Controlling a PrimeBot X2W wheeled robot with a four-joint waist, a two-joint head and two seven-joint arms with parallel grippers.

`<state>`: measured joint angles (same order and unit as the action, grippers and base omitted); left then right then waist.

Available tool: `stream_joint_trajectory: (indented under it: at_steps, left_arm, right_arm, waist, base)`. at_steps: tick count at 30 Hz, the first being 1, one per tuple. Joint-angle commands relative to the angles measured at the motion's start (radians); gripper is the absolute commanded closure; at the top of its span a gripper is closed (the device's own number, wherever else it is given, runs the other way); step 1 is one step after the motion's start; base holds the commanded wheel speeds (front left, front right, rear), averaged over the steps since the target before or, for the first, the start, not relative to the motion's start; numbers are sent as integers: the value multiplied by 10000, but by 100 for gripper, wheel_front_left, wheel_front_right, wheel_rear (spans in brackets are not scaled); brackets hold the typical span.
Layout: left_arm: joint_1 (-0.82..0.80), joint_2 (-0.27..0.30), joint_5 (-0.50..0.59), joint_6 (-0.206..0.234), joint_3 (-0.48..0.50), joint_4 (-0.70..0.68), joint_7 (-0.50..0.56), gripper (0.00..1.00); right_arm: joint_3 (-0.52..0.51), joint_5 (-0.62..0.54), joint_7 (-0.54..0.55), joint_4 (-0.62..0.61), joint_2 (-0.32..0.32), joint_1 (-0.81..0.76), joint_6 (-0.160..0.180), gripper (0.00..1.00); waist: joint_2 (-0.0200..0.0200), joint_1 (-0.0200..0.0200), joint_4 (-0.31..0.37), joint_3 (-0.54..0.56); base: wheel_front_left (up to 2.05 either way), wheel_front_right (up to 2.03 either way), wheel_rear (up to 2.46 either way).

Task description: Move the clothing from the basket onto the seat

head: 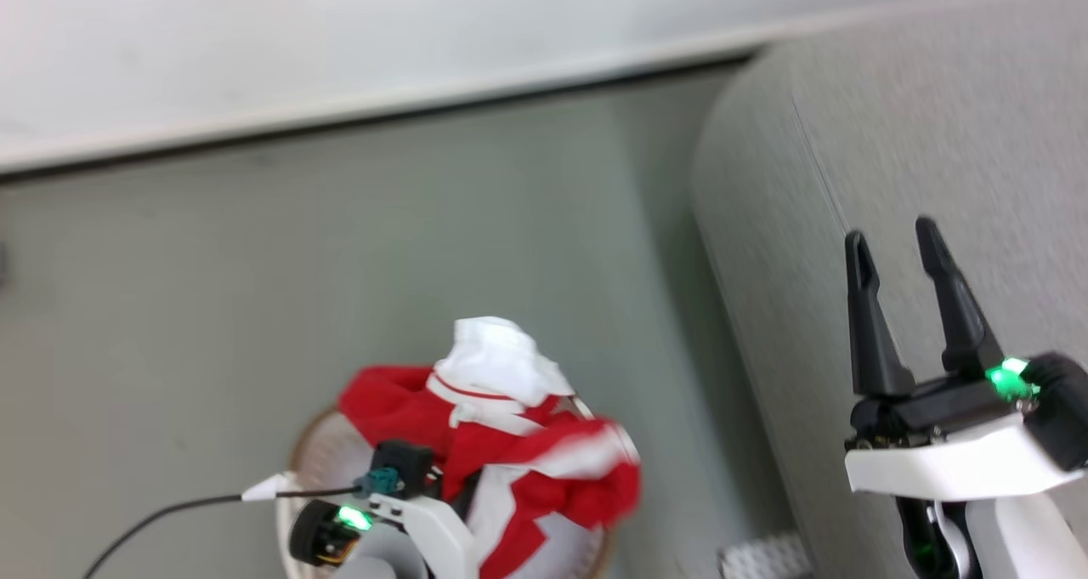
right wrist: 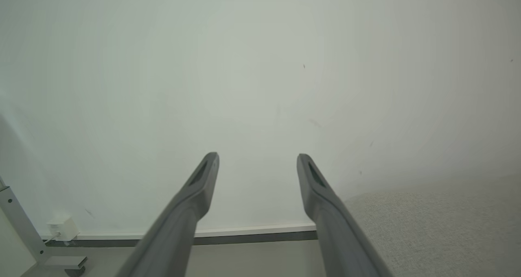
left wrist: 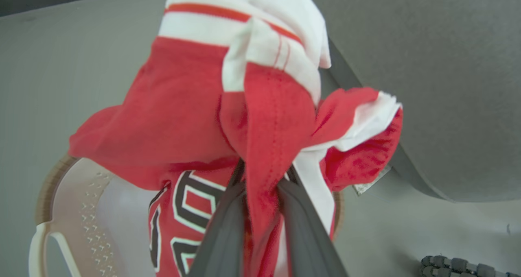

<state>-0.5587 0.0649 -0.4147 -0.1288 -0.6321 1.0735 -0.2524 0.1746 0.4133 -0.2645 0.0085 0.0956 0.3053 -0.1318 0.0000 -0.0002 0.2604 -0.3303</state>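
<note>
- We look down on a grey-green floor [head: 340, 264], with a pale wall [head: 340, 35] and its skirting [head: 425, 103] running across the top of the head view.
- The basket [head: 299, 456] is cream-white with a brown rim band. It stands on the floor at the bottom of that view, near the seat's side edge but apart from it.
- The seat [head: 935, 120] is large and covered in light-grey fabric. It takes up the right side, with a rounded corner toward the wall.
- The clothing [head: 501, 426] is a bunched red and white bundle over the basket's opening. A white part sits on top, and a striped fold overhangs the rim on the side nearer the seat.
- The left gripper [left wrist: 264, 175] is clamped on a red fold of the clothing. Its two dark fingers [left wrist: 224, 228] pinch the cloth between them, with their tips buried in it.
- In the left wrist view the bundle bulges above those fingers. The jersey [left wrist: 183, 212], with black-and-white lettering, hangs down toward the basket's perforated wall. We cannot tell whether the lowest cloth rests on the basket's bottom.
- The right gripper [head: 892, 237] hangs over the seat, near the edge that faces the basket. Its fingers are parted by their full gap with nothing between them.
- The right wrist view shows the same gap, with the pale wall beyond and the seat's fabric at the lower right.
</note>
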Motion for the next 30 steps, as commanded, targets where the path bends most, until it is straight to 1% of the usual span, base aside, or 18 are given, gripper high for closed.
stream_joint_trajectory:
  at_steps: [1, 5, 10, 17, 21, 25, 30]
  left_arm:
    - [297, 55, -343, -27, -170, -384, -90, 100]
    - [564, 323, -882, -25, -390, -1462, -131, 100]
    - [914, 596, -1340, -27, -91, -2997, -130, 100]
    - [1003, 887, -1280, -7, 462, -5040, -131, 100]
    - [1010, 1016, -1244, 147, 672, -6040, -132, 100]
    - [1097, 1154, -1329, 402, 778, -6910, 34, 100]
    - [1237, 1251, -1383, 581, 790, -7506, 201, 100]
  right_arm:
    - [5, -73, 2, 94, 133, -280, 21, 0]
    - [67, -60, 2, 171, 213, -621, 21, 0]
    - [114, -11, 2, 188, 184, -954, 21, 0]
    - [410, 60, 2, 215, 137, -1288, 21, 0]
    - [709, 87, 2, 214, 164, -1333, 21, 0]
    - [996, 189, 2, 199, 271, -1288, 21, 0]
    - [1324, 267, 2, 263, 422, -1197, 21, 0]
  waist:
    - [0, 2, -1154, 1413]
    - [0, 2, -1546, 1985]
    - [0, 2, -1847, 2496]
    - [0, 2, -2064, 2873]
    - [0, 2, -2087, 2986]
    - [0, 2, -2090, 2996]
    - [0, 2, -2091, 2971]
  base:
    - [0, 0, 0]
    - [0, 0, 0]
    - [0, 0, 0]
    - [0, 0, 0]
    - [0, 0, 0]
    - [0, 0, 0]
    - [0, 0, 0]
